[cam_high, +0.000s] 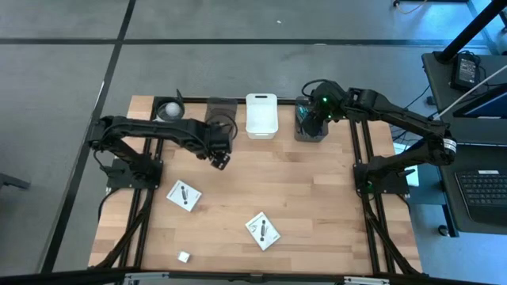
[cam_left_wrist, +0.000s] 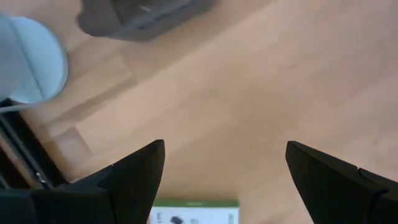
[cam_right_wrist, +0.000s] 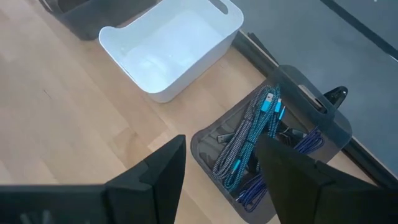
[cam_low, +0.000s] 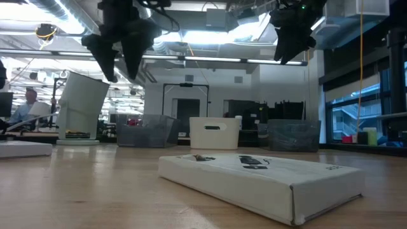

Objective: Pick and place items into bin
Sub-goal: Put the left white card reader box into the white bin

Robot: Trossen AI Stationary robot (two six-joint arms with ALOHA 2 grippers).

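Overhead, left claw (cam_high: 219,158) spread empty above bench (cam_high: 317,206), nearest packet (cam_high: 184,195) beyond; right claw (cam_right_wrist: 217,180) parted over cable-filled grey bin (cam_right_wrist: 273,155). Risk: misaligned descent nudging flat packet aside.

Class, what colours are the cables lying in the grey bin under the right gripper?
Teal and grey braided cables, plus purple ones; clearest in the right wrist view.

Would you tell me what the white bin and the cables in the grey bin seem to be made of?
White bin: probably plastic, smooth and faintly glossy, with moulded rounded corners. Cables: apparently braided fabric sleeving, judging by the woven teal and grey pattern.
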